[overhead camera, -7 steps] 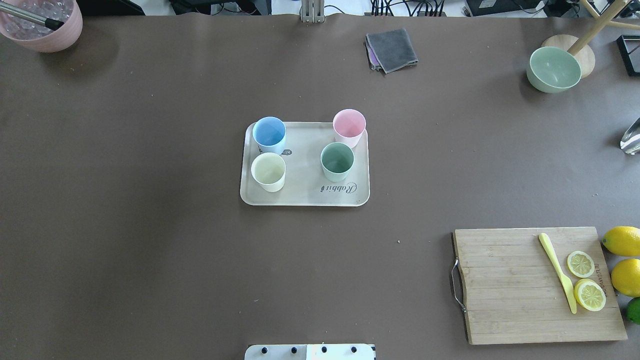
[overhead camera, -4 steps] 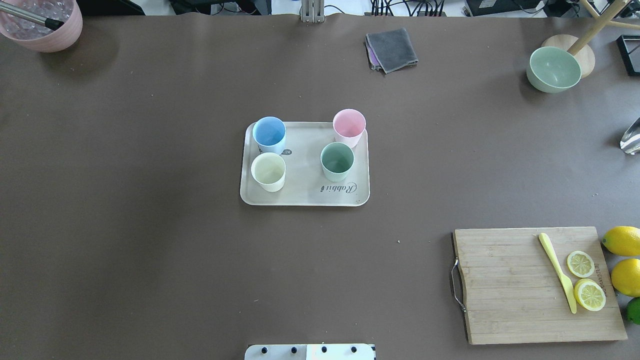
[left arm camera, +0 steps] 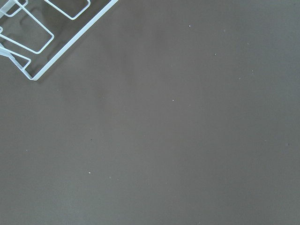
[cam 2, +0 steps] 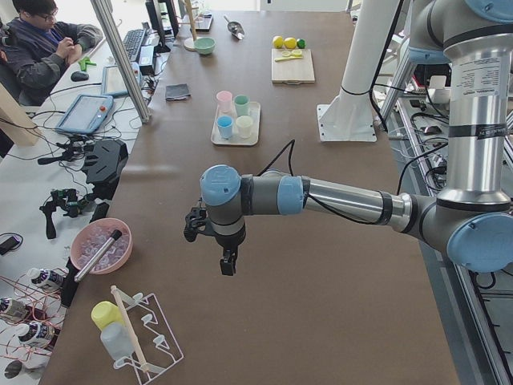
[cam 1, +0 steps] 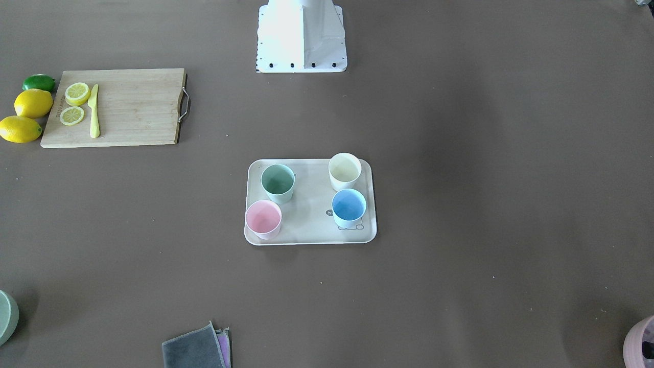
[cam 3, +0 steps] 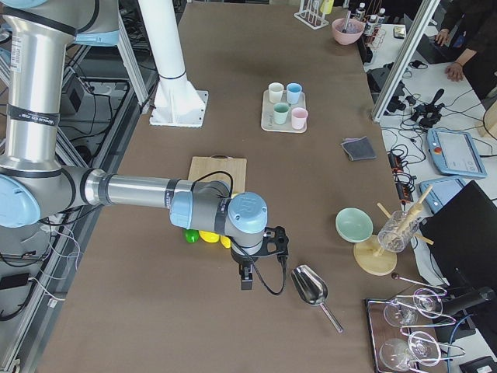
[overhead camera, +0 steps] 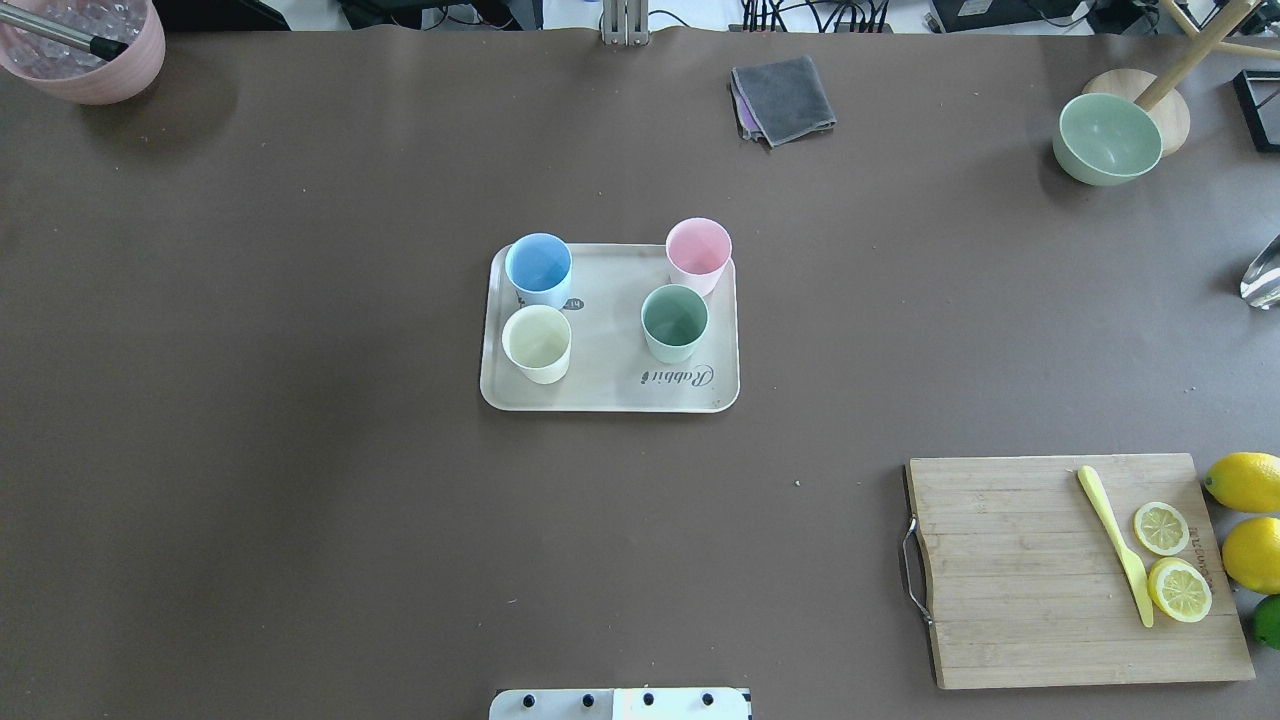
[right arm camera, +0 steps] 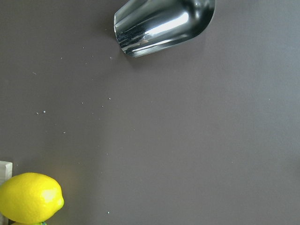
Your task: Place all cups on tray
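Four cups, blue [overhead camera: 538,265], pink [overhead camera: 698,250], mint [overhead camera: 674,320] and cream [overhead camera: 537,340], upright and apart on tray [overhead camera: 610,345]; no shift against a second ago, so task judged complete. Well apart from both jaw sets: left gripper [cam 2: 228,261] over bare table by wire rack [left arm camera: 42,37], right gripper [cam 3: 246,276] past cutting board [overhead camera: 1070,570], near metal scoop [right arm camera: 159,23]. Jaw opening: cannot tell for either; no cup held.
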{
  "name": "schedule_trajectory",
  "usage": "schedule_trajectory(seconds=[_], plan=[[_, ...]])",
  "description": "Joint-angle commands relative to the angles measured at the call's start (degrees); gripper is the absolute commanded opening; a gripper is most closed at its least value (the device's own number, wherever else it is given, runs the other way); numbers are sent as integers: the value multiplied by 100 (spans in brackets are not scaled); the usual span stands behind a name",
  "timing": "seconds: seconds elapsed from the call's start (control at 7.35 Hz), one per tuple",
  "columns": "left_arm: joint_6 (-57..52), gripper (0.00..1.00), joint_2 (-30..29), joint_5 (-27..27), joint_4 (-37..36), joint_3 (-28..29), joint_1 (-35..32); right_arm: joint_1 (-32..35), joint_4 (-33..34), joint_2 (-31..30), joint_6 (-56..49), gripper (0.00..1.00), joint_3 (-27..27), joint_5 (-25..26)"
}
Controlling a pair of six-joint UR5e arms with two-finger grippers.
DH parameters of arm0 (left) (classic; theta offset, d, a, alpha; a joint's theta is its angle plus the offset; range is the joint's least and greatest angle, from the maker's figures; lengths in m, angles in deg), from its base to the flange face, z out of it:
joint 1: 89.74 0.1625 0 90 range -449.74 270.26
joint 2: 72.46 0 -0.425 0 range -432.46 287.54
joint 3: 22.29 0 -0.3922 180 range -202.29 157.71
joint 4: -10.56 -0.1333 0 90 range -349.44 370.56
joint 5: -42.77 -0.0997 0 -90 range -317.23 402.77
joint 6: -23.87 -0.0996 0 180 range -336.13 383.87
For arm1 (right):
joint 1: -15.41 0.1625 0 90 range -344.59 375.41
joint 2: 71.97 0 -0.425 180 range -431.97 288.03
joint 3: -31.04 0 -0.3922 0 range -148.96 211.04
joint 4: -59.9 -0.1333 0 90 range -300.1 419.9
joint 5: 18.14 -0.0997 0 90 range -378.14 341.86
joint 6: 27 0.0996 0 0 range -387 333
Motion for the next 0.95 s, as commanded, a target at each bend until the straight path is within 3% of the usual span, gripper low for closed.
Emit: schedule_trajectory(seconds=[0.0, 0.82], plan=[[0, 98, 0, -4, 0, 1, 0, -28, 2, 0, 0, 100, 4, 3], [0, 98, 0, 14, 0, -25, 0, -125, -6, 0, 0, 100, -5, -5]])
